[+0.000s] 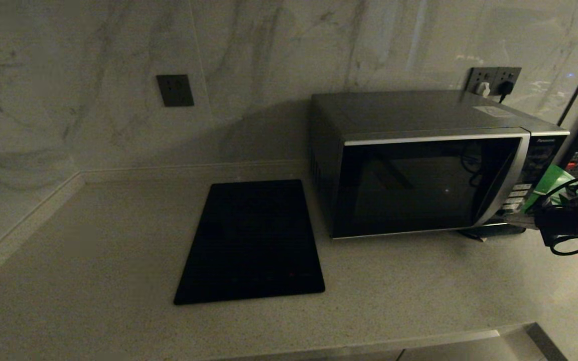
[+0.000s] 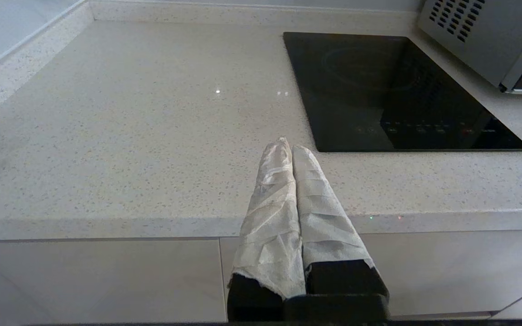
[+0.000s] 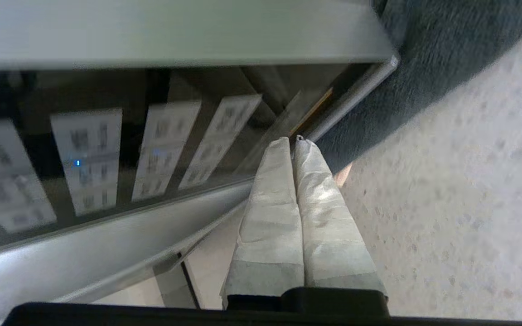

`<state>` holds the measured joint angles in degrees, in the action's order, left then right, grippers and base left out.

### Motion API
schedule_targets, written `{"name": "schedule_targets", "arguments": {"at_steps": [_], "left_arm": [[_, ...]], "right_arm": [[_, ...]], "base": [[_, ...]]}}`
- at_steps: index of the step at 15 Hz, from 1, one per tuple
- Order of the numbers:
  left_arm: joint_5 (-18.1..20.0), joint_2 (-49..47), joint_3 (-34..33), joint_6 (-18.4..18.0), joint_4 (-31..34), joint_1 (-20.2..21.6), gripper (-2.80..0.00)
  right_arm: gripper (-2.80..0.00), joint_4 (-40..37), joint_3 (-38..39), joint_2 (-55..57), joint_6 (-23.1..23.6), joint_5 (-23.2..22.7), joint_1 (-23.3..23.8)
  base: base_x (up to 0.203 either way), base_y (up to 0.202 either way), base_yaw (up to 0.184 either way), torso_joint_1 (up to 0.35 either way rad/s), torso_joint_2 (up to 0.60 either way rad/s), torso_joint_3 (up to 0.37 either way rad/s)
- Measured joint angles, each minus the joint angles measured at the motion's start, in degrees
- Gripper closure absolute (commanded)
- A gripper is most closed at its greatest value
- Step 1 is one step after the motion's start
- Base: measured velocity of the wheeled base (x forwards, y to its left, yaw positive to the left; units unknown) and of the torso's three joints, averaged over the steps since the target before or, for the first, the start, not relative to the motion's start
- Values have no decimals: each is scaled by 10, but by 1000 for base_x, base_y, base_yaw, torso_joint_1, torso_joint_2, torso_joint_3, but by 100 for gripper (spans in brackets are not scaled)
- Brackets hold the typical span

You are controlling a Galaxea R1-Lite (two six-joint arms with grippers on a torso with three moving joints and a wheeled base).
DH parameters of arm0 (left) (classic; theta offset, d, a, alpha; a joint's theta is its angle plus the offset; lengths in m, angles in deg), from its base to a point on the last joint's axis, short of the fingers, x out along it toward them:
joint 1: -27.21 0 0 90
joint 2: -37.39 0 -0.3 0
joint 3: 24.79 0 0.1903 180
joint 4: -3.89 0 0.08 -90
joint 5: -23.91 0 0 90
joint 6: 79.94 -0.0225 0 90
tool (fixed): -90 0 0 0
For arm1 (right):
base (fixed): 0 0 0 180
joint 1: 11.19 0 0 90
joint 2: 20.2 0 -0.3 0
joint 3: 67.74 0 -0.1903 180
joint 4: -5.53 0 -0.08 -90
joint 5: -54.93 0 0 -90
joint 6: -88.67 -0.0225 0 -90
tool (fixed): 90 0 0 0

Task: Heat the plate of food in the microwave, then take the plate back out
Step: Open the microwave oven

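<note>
The silver-grey microwave [image 1: 419,165] stands at the back right of the counter with its dark glass door closed. Its vented side [image 2: 483,40] shows in the left wrist view. My right gripper [image 1: 520,219] is shut and empty, its taped tips [image 3: 292,140] close to the lowest corner of the button panel [image 3: 161,145], touching or just short of it. My left gripper [image 2: 292,146] is shut and empty, held well above the counter near its front edge. The plate of food is out of view.
A flat black panel [image 1: 251,240] lies on the counter left of the microwave. A green board [image 1: 552,185] leans by the microwave's right side, and a dark mat [image 3: 424,68] lies under that corner. Plugs sit in the wall socket [image 1: 494,80].
</note>
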<state>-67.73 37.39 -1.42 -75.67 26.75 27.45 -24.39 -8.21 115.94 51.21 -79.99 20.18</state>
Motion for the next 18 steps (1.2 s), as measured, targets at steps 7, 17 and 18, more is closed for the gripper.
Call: {"name": "schedule_targets", "arguments": {"at_steps": [7,17,18], "left_arm": [[0,0,0,0,0,0,0],[0,0,0,0,0,0,0],[0,0,0,0,0,0,0]], "right_arm": [[0,-3,-39,23,-9,0,-2],[0,3,-19,13,-14,2,-2],[0,3,1,-3,-11,2,2]], "base": [[0,0,0,0,0,0],[0,0,0,0,0,0],[0,0,0,0,0,0]]}}
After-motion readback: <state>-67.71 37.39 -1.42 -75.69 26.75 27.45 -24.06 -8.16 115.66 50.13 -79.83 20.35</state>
